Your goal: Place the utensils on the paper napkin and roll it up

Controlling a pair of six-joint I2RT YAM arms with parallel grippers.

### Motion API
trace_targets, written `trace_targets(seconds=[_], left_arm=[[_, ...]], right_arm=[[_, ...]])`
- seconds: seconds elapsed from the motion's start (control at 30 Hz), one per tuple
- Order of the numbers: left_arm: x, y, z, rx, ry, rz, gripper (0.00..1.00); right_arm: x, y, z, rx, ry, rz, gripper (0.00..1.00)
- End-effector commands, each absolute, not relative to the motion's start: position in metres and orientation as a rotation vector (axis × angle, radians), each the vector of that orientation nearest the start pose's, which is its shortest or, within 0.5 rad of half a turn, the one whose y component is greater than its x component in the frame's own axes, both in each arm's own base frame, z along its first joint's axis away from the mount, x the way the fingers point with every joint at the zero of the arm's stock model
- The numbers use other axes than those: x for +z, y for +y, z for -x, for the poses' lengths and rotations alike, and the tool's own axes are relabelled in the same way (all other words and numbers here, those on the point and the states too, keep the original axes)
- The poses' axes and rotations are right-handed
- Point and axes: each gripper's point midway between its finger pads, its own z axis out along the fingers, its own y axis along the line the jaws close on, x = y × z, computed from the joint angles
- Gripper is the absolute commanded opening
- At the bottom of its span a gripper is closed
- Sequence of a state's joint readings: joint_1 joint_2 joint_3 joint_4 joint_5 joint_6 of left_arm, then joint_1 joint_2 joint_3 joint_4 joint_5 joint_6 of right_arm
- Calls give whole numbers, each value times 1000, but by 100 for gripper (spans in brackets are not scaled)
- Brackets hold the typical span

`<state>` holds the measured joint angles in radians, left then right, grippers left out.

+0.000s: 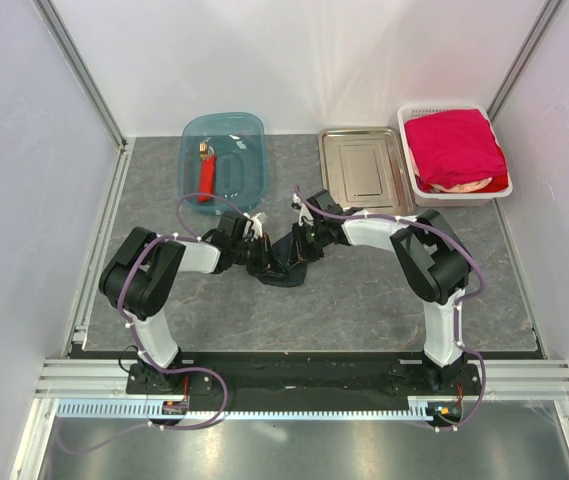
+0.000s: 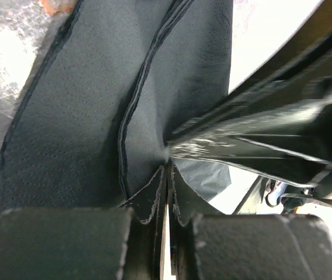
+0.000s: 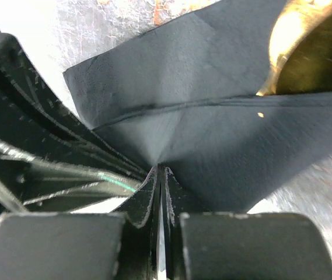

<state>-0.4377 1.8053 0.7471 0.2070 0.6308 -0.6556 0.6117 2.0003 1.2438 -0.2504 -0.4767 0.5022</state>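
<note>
Both arms are reaching in at mid-tabletop [image 1: 364, 300] over the napkin [image 1: 289, 272], which is covering part of a gold utensil [image 3: 308, 52]. The left gripper [image 2: 167, 175] and right gripper [image 3: 160, 172] are each clamping a napkin fold. Rolling looks begun, not finished. Bare tabletop is lying nearward, while the tub [image 1: 224, 150] and tray [image 1: 364, 170] are lining the far edge.

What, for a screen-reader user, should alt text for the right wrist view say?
The right gripper is shut on a fold of the black paper napkin. A gold utensil shows at top right, partly under it.
</note>
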Motion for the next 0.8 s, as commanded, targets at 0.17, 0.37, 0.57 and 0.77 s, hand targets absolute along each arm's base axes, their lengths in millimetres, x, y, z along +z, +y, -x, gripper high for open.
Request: trace_targets(seconds=[0.17, 0.37, 0.57, 0.77], left_arm=[[40, -258, -277, -1186, 2488, -99, 14], [52, -266, -275, -1268, 2447, -115, 18], [28, -264, -273, -1225, 2514, -78, 17], [-14, -249, -270, -1054, 2671, 16, 13]], right_arm=[[-20, 320, -293, 919, 2829, 319, 4], [-26, 320, -288, 969, 2851, 264, 3], [-22, 321, -290, 1014, 2846, 218, 3], [-12, 327, -290, 1074, 2819, 199, 5]])
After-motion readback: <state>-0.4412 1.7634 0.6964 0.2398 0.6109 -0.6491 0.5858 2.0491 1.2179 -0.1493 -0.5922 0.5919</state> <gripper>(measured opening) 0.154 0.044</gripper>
